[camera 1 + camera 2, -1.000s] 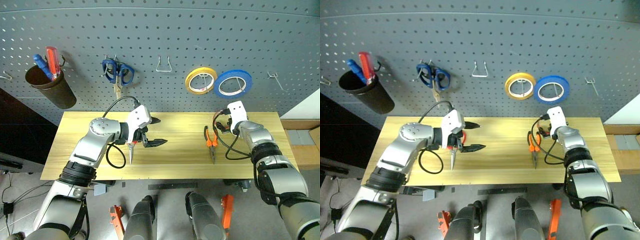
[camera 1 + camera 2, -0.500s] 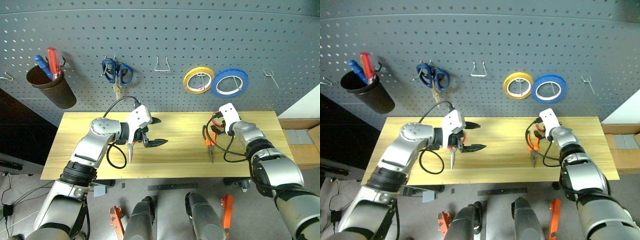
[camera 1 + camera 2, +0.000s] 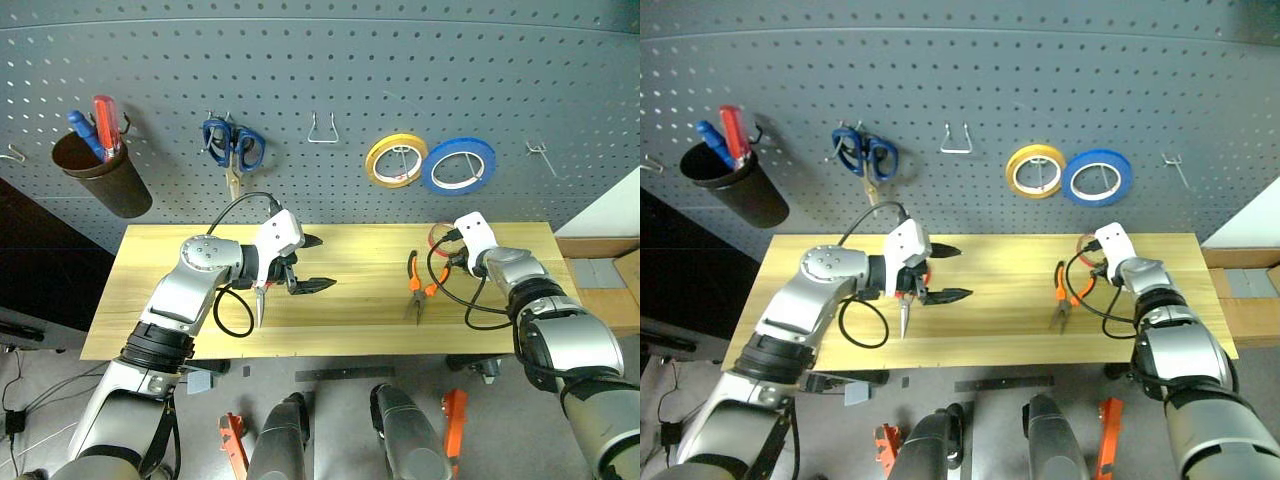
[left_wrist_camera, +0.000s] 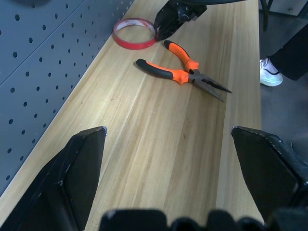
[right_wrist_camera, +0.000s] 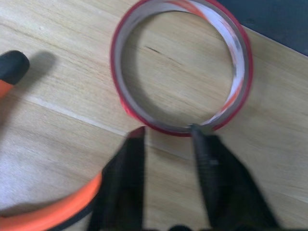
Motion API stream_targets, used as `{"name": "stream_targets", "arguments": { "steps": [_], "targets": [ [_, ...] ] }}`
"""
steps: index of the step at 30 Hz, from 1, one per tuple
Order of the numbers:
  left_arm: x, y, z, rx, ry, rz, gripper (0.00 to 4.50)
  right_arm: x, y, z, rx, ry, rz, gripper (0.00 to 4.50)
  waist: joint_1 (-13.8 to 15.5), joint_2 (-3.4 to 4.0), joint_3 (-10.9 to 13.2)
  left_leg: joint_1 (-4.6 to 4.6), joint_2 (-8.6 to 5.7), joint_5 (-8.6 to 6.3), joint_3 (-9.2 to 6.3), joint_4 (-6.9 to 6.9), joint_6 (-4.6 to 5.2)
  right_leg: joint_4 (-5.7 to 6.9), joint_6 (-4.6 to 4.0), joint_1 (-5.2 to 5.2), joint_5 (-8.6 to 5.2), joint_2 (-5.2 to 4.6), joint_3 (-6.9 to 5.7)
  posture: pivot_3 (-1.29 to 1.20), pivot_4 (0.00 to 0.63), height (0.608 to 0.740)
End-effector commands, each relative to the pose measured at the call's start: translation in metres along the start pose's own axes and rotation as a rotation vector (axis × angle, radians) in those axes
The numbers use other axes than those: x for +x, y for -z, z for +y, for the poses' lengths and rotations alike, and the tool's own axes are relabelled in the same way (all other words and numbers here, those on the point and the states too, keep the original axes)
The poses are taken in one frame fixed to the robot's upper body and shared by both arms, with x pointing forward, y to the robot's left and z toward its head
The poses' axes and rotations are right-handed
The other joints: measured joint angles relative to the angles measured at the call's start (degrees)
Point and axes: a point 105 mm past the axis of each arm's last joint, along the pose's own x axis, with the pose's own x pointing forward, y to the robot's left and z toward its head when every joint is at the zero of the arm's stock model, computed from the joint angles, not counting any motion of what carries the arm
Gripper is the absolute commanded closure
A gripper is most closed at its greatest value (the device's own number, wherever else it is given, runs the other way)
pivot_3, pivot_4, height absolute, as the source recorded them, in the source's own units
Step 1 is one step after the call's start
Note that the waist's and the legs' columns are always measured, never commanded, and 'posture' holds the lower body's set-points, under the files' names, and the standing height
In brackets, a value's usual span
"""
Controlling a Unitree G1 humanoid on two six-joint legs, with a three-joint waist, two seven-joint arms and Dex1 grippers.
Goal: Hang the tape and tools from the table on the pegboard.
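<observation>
Two end effectors work over the worktop. The right end effector has its fingers drawn near together, tips at the near rim of the red tape, not clamped on it. The pliers lie just beside it. The left end effector hangs spread wide, holding nothing, well apart from both.

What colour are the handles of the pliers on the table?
Orange with black, best seen in the left wrist view: pliers on the table.

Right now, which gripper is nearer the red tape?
The right gripper: it sits at the red tape, fingers at its rim. The left gripper hovers far along the table.
</observation>
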Motion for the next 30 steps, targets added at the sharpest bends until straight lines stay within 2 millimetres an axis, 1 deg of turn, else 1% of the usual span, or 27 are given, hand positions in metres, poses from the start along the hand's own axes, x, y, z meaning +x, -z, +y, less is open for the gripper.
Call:
{"name": "stream_targets", "arguments": {
  "steps": [1,3,7,8,10,13,16,23,30],
  "targets": [
    [-0.002,-0.016,0.0,0.059,0.002,-0.039,0.04,0.002,0.003,0.007,-0.08,-0.032,0.003,3.67,-0.06,-0.01,-0.01,0.0,0.0,0.0,0.0,0.0,0.0,0.0,0.0,0.0,0.0,0.01,0.0,-0.11,0.291,0.74],
    [-0.001,-0.017,0.001,0.059,0.001,-0.04,0.04,0.002,0.0,0.01,-0.12,-0.045,-0.003,3.67,-0.08,-0.01,-0.01,0.0,0.01,0.0,0.01,0.0,0.0,0.0,0.0,0.0,0.0,0.01,0.01,-0.11,0.291,0.74],
    [-0.002,-0.018,0.003,0.061,-0.002,-0.042,0.04,0.001,-0.016,0.011,-0.161,-0.056,-0.064,3.67,-0.08,-0.01,-0.01,0.01,0.01,0.0,0.0,0.02,0.0,0.01,0.0,0.0,0.01,0.01,0.01,-0.12,0.293,0.74],
    [-0.002,-0.018,0.003,0.061,-0.003,-0.042,0.04,0.0,-0.019,0.01,-0.161,-0.058,-0.075,3.5,-0.09,-0.01,-0.01,0.0,0.01,0.0,0.01,0.02,0.0,0.01,0.0,0.0,0.01,0.01,0.01,-0.12,0.293,0.74],
    [-0.002,-0.018,0.003,0.061,-0.003,-0.042,0.04,-0.001,-0.02,0.009,-0.168,-0.058,-0.079,3.12,-0.07,0.0,0.0,0.0,0.0,0.0,0.01,0.01,-0.01,0.01,0.0,0.0,0.01,0.0,0.01,-0.12,0.293,0.74],
    [-0.001,-0.02,0.003,0.057,-0.002,-0.05,0.04,-0.001,-0.019,0.004,-0.188,-0.032,-0.064,2.15,-0.04,-0.01,0.0,0.0,-0.01,0.0,0.02,0.0,0.0,-0.02,0.0,0.0,0.01,-0.02,0.01,-0.11,0.295,0.74],
    [0.0,-0.023,0.002,0.054,0.002,-0.06,0.04,-0.001,-0.017,0.001,-0.202,-0.011,-0.046,1.1,-0.03,-0.01,0.0,0.0,-0.01,0.0,0.02,0.0,0.0,-0.01,0.0,-0.01,0.01,-0.02,0.01,-0.11,0.296,0.74],
    [0.0,-0.024,0.001,0.061,0.006,-0.061,0.04,-0.001,-0.012,0.002,-0.143,-0.016,-0.013,1.1,-0.01,-0.01,-0.01,0.0,-0.01,0.0,0.01,0.01,0.0,0.02,0.0,-0.01,0.01,-0.02,0.01,-0.08,0.292,0.74],
    [-0.003,-0.026,0.001,0.068,-0.001,-0.055,0.04,-0.003,-0.011,-0.005,-0.143,0.0,0.025,1.1,0.28,-0.01,-0.01,0.0,-0.01,0.01,0.01,0.0,-0.01,0.01,-0.01,-0.01,0.01,-0.02,0.01,-0.03,0.28,0.74]
  ]
}}
